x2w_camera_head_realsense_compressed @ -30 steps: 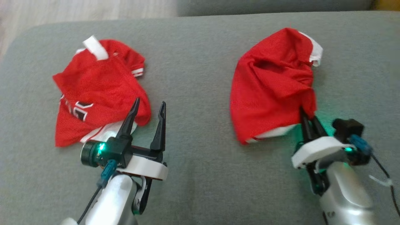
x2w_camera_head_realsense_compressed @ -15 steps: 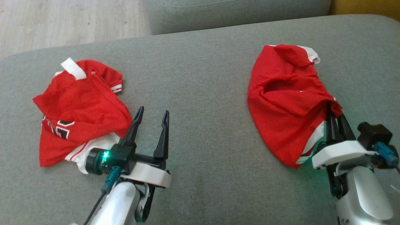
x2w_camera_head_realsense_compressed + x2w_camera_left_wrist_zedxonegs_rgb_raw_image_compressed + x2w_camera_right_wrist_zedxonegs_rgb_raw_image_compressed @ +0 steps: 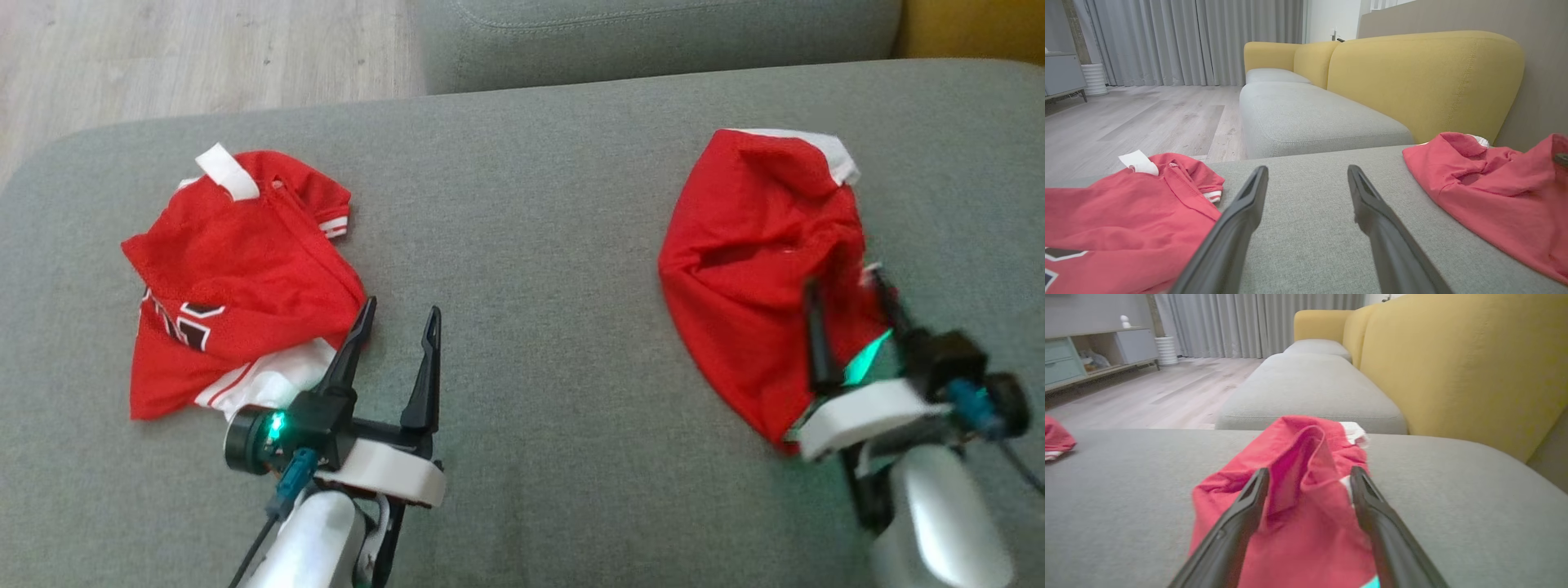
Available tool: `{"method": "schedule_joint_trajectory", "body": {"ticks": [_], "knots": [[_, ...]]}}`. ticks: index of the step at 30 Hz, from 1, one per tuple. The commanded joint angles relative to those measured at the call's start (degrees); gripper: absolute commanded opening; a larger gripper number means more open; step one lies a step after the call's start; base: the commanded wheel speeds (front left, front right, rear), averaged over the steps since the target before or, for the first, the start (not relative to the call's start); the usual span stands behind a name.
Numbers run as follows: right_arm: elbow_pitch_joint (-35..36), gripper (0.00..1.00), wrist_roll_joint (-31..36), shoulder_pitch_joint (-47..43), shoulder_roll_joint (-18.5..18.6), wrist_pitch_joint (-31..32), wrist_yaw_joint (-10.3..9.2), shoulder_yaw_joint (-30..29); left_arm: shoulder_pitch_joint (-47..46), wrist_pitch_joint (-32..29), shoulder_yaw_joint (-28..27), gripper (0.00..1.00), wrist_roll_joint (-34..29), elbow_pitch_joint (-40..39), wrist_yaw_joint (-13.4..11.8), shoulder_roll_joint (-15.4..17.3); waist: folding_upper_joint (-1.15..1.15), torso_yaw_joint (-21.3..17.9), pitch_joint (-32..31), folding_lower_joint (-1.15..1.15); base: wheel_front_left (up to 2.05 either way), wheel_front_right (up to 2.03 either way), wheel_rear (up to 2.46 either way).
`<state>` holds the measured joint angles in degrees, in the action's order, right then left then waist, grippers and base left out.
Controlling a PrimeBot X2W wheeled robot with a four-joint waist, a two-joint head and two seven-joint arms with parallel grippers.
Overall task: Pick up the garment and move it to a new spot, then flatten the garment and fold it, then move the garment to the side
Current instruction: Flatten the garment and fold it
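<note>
Two crumpled red garments with white trim lie on the grey cushion point(image 3: 531, 245). The right garment point(image 3: 751, 269) sits in a heap, and my right gripper point(image 3: 843, 282) hovers over its near edge, open, a raised fold of the cloth point(image 3: 1306, 457) standing between the spread fingers point(image 3: 1237, 522). The left garment point(image 3: 237, 278) carries black-and-white lettering and a white tag. Beside its right corner my left gripper point(image 3: 400, 309) is open, with bare cushion between its fingers point(image 3: 1237, 220). In the left wrist view the left garment point(image 3: 1126, 208) lies lower left and the right garment point(image 3: 1494, 192) at right.
A second grey seat cushion point(image 3: 653, 33) adjoins the far edge. Yellow backrests point(image 3: 1425, 77) rise along the right side. Wooden floor point(image 3: 188, 57) lies beyond the cushion's far left edge. Grey curtains point(image 3: 1188, 41) and a low cabinet point(image 3: 1094, 347) stand across the room.
My right gripper was shut on the right garment's edge and has now opened, letting the cloth go. The head camera has shifted. The left gripper stays open beside the left garment.
</note>
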<state>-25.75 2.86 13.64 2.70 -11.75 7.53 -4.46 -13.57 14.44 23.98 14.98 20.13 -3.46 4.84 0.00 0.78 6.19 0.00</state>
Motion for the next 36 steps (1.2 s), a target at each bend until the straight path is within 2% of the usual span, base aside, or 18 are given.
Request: {"method": "schedule_joint_trajectory", "body": {"ticks": [1,6,11,16,22,27,36], "knots": [[2.46,1.00,-1.43,-0.26,0.18,-1.05,-0.04,3.29,-1.20,0.56,-2.14,1.00,-0.17,-1.65,0.17,0.27,0.00,-0.12,-0.07,0.00,0.00,0.00,0.00],[4.78,1.00,-5.66,-3.46,0.18,-2.16,-0.04,8.97,-0.72,0.56,-2.37,1.00,-0.35,-1.49,0.07,0.39,0.00,-0.94,-0.66,0.00,0.00,0.00,0.00],[5.59,1.00,-7.72,-6.31,0.18,-2.76,-0.04,10.11,-0.23,0.56,-2.31,1.00,-0.39,-1.46,0.02,0.23,0.00,-1.72,-1.36,0.00,0.00,0.00,0.00],[4.34,1.00,-8.60,-5.73,0.18,-2.99,-0.04,3.36,-0.13,0.56,-2.31,1.00,-0.50,-1.71,0.00,0.23,0.00,-2.19,-1.11,0.00,0.00,0.00,0.00],[-2.72,1.00,-9.34,-0.73,0.18,-2.35,-0.04,-5.45,-1.02,0.56,-1.98,1.00,-0.75,-1.85,0.25,0.20,0.00,-1.76,0.68,0.00,0.00,0.00,0.00],[-10.35,1.00,-11.28,4.81,0.18,-2.00,-0.04,-8.88,-1.84,0.56,-1.66,1.00,-0.84,-1.53,0.47,0.13,0.00,-0.94,2.39,0.00,0.00,0.00,0.00],[-19.60,1.00,-12.06,11.35,0.18,-2.97,-0.04,-11.91,-2.89,0.56,-1.84,1.00,-0.97,-1.35,0.60,0.64,0.00,-0.26,4.00,0.00,0.00,0.00,0.00]]}}
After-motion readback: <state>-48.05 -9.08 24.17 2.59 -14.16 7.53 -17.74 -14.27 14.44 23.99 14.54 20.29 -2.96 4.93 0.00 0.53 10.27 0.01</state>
